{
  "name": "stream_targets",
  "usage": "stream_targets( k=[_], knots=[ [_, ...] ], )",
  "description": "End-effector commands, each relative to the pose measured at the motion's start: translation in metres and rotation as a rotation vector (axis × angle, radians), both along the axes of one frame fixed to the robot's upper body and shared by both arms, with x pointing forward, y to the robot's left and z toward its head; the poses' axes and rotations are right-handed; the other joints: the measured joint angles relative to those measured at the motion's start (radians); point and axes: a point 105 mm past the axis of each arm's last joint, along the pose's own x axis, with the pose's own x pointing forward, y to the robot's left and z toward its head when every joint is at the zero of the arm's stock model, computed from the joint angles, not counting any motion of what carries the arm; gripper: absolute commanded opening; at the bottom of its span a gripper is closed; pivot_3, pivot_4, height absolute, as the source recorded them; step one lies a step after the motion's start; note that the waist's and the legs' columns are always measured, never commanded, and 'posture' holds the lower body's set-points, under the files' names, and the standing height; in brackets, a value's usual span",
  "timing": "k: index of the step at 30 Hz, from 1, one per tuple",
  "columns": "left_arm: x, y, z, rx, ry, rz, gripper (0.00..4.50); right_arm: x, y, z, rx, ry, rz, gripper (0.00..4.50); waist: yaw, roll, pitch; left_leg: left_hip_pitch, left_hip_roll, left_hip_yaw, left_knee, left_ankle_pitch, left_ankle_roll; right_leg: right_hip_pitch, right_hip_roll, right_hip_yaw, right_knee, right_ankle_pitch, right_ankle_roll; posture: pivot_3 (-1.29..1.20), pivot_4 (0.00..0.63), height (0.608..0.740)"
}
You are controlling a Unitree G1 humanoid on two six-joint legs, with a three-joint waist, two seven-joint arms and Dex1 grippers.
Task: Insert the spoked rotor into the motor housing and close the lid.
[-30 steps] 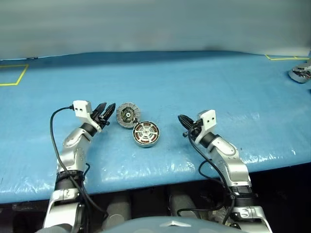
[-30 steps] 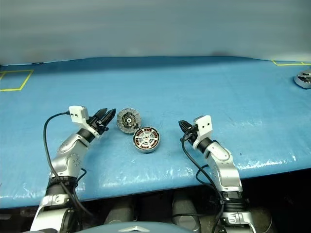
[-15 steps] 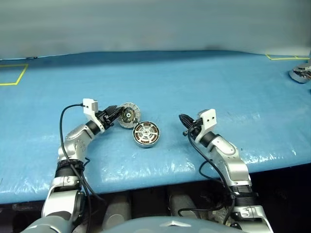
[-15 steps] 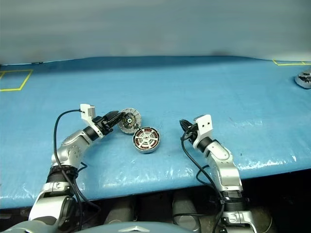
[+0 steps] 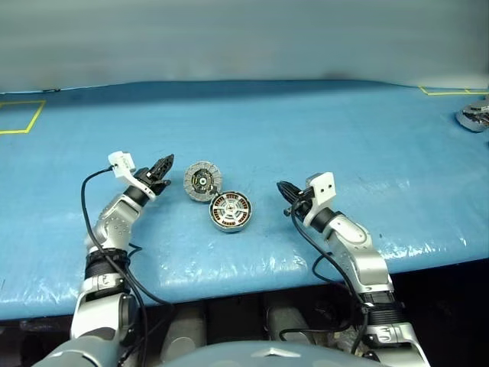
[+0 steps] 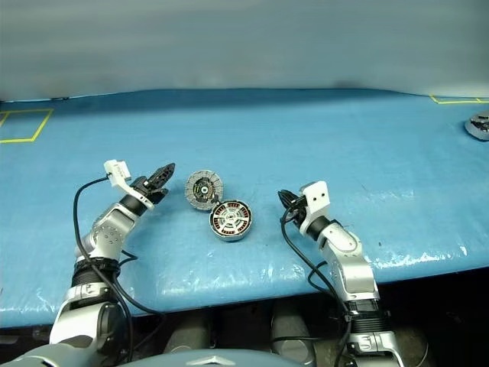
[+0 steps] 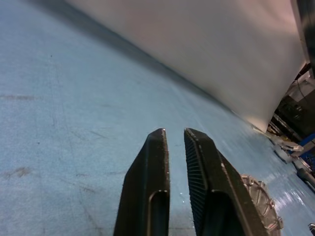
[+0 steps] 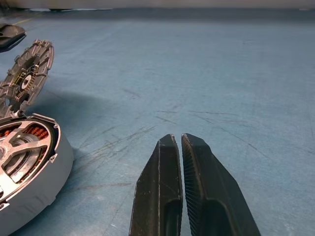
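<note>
Since 1 s ago: left fingers (image 5: 162,167) were open beside the lid (image 5: 202,181), went in to it, and are now drawn back and closed on nothing. The right arm has not moved, and the lid sits approx. where it was. Right fingers (image 5: 288,194) are closed and empty, well apart from the parts. The lid is on the blue counter (image 5: 306,130), propped at a tilt with its speckled face up and its lower edge touching the housing (image 5: 230,211), which sits just nearer the robot. The housing top shows silver spokes with copper windings in the gaps, so the rotor is prob. already seated, but this is not confirmed. A silver part (image 5: 474,115) at the far right edge is too small to ID. Risks: (1) with the fingers shut, a re-approach would push the lid, not grasp it, so reopen first. (2) The lid is leaning, so a nudge could tip it flat or make it slide off the housing rim. (3) A thin disc gives little grip edge, so it may slip or cock in the grasp. (4) The housing is loose on the counter and unbraced by the right arm, so pressing the lid off-centre could shift it and leave the lid skewed.
</note>
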Motion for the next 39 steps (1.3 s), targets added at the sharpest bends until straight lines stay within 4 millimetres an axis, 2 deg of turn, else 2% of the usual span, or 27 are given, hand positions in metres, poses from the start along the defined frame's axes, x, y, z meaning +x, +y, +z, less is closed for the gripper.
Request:
stream_targets(
  k=[1, 6, 12, 16, 26, 32, 36, 39],
  knots=[
    [0.012, -0.010, -0.006, 0.091, 0.076, -0.039, 0.03, 0.002, 0.003, 0.017, 0.002, -0.059, 0.013, 0.23, 0.002, 0.000, 0.000, 0.000, 0.000, 0.000, 0.000, 0.000, 0.000, 0.000, 0.000, 0.000, 0.000, 0.000, 0.000, 0.00, 0.150, 0.740],
    [0.021, -0.028, -0.006, 0.157, 0.083, -0.130, 0.03, 0.001, 0.000, 0.018, -0.007, -0.065, 0.005, 0.23, 0.000, 0.000, 0.000, -0.001, 0.000, 0.000, 0.000, 0.000, 0.000, 0.000, 0.000, 0.000, -0.001, 0.001, 0.001, 0.00, 0.150, 0.740],
    [0.021, -0.042, 0.006, 0.114, 0.019, -0.229, 0.03, -0.001, -0.005, 0.017, -0.011, -0.066, -0.014, 0.23, -0.002, -0.001, 0.000, -0.001, 0.000, 0.000, -0.001, 0.000, 0.000, -0.001, 0.000, 0.000, -0.001, 0.001, 0.002, 0.00, 0.150, 0.740],
    [0.012, -0.044, 0.018, 0.062, -0.049, -0.297, 0.03, -0.001, -0.007, 0.016, -0.011, -0.064, -0.025, 0.23, -0.001, -0.001, 0.000, -0.001, 0.000, 0.000, -0.001, 0.000, 0.000, -0.001, 0.000, 0.000, -0.001, 0.001, 0.002, 0.00, 0.150, 0.740],
    [-0.010, -0.043, 0.035, 0.067, -0.135, -0.402, 0.03, 0.003, -0.001, 0.013, -0.015, -0.050, -0.002, 0.23, -0.001, -0.001, 0.000, -0.001, 0.000, 0.000, 0.000, 0.000, 0.000, -0.001, 0.000, 0.000, -0.001, 0.001, 0.001, 0.00, 0.150, 0.740],
    [-0.020, -0.061, 0.045, 0.067, -0.178, -0.489, 0.03, 0.005, 0.002, 0.012, -0.018, -0.049, 0.010, 0.23, 0.000, -0.001, 0.000, -0.001, 0.000, 0.000, 0.000, 0.000, 0.000, -0.001, 0.000, 0.000, -0.001, 0.001, 0.001, 0.00, 0.150, 0.740],
    [-0.033, -0.084, 0.048, 0.082, -0.200, -0.599, 0.03, 0.005, -0.002, 0.011, -0.024, -0.050, -0.006, 0.23, -0.001, -0.001, 0.000, -0.002, 0.000, 0.000, 0.000, 0.000, 0.000, -0.001, 0.000, 0.000, -0.001, 0.001, 0.001, 0.00, 0.150, 0.740],
    [-0.037, -0.092, 0.051, 0.068, -0.215, -0.627, 0.03, 0.005, -0.006, 0.010, -0.026, -0.049, -0.020, 0.23, -0.001, -0.001, 0.000, -0.001, 0.000, 0.000, 0.000, 0.000, 0.000, -0.001, 0.000, 0.000, -0.001, 0.001, 0.001, 0.00, 0.150, 0.740]
  ],
)
